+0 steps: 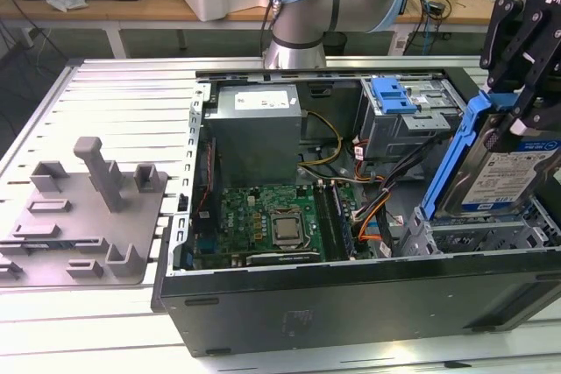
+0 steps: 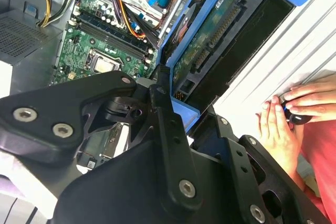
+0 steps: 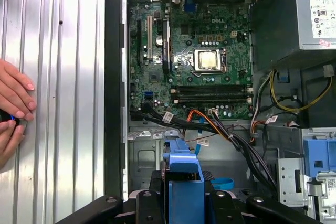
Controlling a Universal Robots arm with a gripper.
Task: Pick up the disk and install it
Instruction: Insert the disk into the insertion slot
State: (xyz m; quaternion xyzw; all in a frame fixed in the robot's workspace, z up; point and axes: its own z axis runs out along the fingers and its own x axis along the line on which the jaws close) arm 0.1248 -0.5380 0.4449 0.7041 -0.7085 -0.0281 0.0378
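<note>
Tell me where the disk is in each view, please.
Exterior view: the disk stands on edge at the view's right, in the gripper.
Second wrist view: its green circuit side faces the camera, near the motherboard.
First wrist view: its blue bracket shows edge-on, by the black cables.
Shared landmark: the CPU socket.

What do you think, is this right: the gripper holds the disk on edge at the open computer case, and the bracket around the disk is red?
Not fully. The bracket is blue, not red; the exterior view shows it. The rest stands: the gripper holds the disk on edge at the open computer case.
</note>
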